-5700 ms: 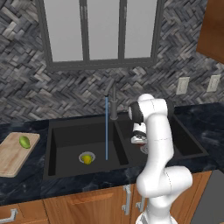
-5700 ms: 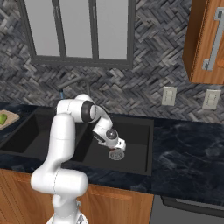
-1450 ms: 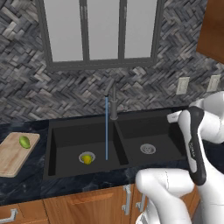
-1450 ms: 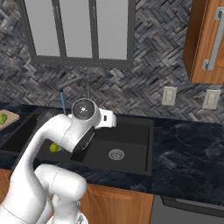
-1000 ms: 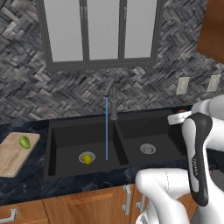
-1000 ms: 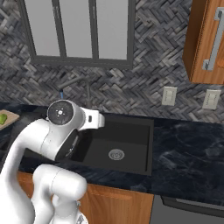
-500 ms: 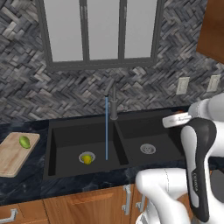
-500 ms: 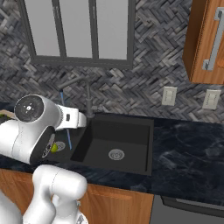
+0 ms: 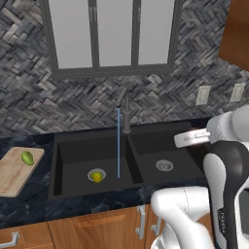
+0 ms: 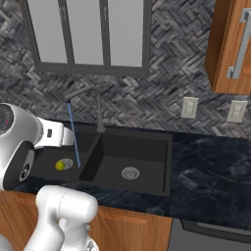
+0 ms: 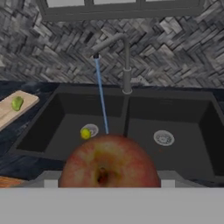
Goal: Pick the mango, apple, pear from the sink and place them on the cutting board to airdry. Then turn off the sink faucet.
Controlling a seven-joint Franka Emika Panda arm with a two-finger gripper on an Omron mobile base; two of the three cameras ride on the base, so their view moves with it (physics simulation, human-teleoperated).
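A red apple (image 11: 109, 159) looms close in the hand view, held in my gripper (image 11: 108, 180), whose fingers are showing on either side of it. The hand hangs high and back from the black double sink (image 9: 73, 151), looking down on it. A round yellow-green fruit (image 9: 97, 177) lies on the left basin's drain. A green elongated fruit (image 9: 27, 157) rests on the tan cutting board (image 9: 12, 177) on the counter left of the sink. Behind the divider stands the dark faucet (image 9: 126, 114), and a thin stream of water (image 9: 118, 146) runs into the left basin.
My white arm bulks large at the lower right of the left base view and the lower left of the right base view. The right basin holds only its silver drain (image 9: 164, 165). Wall outlets (image 10: 188, 108) and a wooden cabinet (image 10: 230, 46) stand to the right.
The arm has risen out of the right basin and swung back toward the base, its upper links sweeping further left in the right base view. Both fruits and the water stream are unchanged.
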